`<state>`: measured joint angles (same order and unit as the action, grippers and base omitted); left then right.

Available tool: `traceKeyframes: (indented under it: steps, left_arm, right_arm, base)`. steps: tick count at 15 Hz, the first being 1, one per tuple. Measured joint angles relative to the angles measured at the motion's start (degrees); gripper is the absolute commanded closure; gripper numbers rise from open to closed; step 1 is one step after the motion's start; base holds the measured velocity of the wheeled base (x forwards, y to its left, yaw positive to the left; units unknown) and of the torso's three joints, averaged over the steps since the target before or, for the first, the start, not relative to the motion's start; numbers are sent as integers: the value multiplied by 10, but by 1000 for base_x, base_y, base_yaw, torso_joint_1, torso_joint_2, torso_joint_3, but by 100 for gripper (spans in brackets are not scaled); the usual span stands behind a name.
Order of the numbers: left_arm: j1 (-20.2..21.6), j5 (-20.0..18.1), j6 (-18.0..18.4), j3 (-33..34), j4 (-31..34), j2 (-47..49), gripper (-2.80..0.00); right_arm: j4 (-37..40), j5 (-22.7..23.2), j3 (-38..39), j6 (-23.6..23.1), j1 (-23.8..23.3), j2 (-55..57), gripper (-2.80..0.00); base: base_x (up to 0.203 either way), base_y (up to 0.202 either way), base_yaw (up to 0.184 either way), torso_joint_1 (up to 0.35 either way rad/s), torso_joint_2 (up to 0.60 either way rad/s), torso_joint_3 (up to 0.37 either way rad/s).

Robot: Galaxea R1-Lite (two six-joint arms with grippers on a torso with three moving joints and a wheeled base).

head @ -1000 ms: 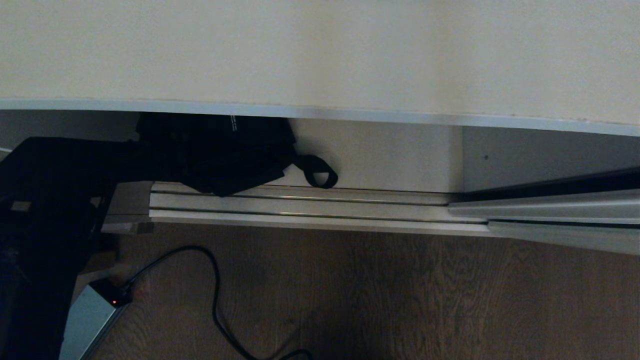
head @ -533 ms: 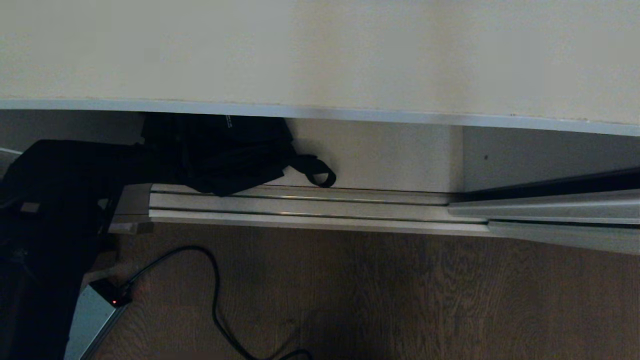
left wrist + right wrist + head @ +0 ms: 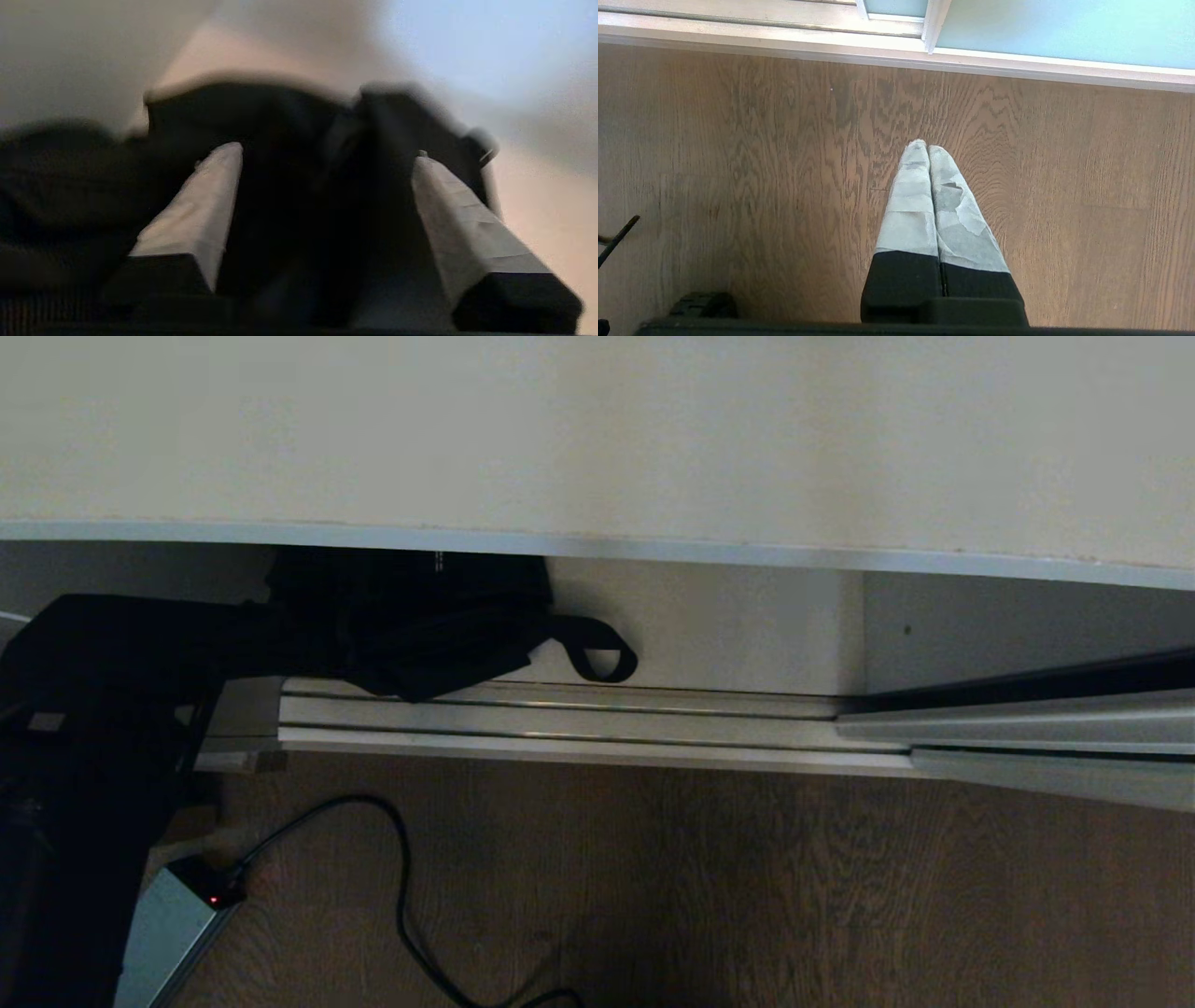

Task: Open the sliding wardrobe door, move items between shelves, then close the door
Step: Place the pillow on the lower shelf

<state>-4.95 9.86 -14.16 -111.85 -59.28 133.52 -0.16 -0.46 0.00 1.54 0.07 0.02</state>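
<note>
Head view shows brown floor (image 3: 709, 887) nearest, then the metal track (image 3: 579, 723). At ten o'clock, the left end effector (image 3: 327, 156) reaches under the white shelf (image 3: 597, 546) with its fingers (image 3: 205, 205) spread apart around the black bag (image 3: 420, 625). Right end effector (image 3: 928, 148) is pressed closed over the floor, near the blue-green door (image 3: 1064, 28).

The upper shelf (image 3: 597, 546) hid the black bag's (image 3: 411, 625) top; the left gripper (image 3: 327, 158) view was blurred.
</note>
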Motion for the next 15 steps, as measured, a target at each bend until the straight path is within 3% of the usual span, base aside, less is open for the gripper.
traceKeyframes:
  steps: [5,8,11,15]
  left_arm:
    - [1,-5,-11,2,86,-42,-280]
    - [2,-17,-65,9,181,-84,-280]
    - [1,-59,-92,13,295,-115,-280]
    - [-10,-102,-82,27,421,-133,-280]
  right_arm:
    - [0,0,0,0,0,0,0]
    - [0,0,0,0,0,0,0]
    - [0,0,0,0,0,0,0]
    - [0,0,0,0,0,0,0]
  base:
    - [0,0,0,0,0,0]
    - [0,0,0,0,0,0]
    - [0,0,0,0,0,0]
    - [0,0,0,0,0,0]
